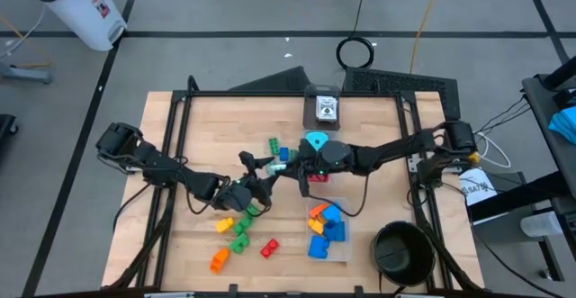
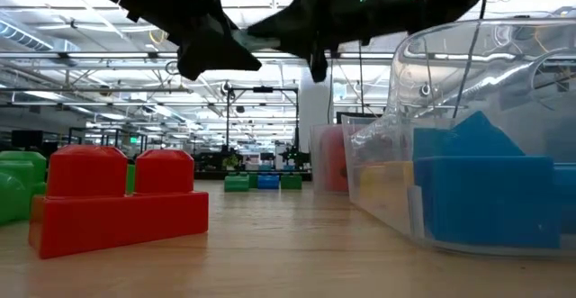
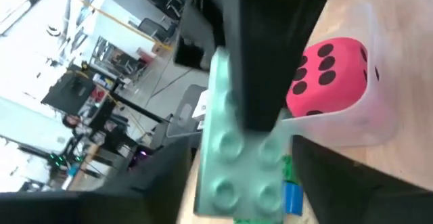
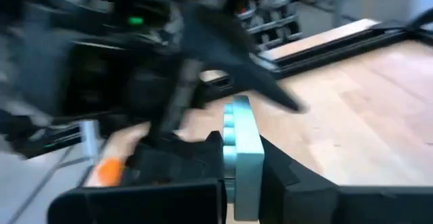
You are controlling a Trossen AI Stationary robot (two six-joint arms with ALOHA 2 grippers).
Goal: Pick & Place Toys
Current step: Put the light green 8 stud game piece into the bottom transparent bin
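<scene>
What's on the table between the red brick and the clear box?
Nothing: just bare wooden table between the red brick and the clear box. The high view shows it best, and the low view agrees.

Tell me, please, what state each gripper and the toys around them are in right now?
right gripper: shut on the pale green brick.
pale green brick: held in the air.
left gripper: open, at the brick.
red die: resting in a clear box.
red brick: on the table, studs up.
</scene>
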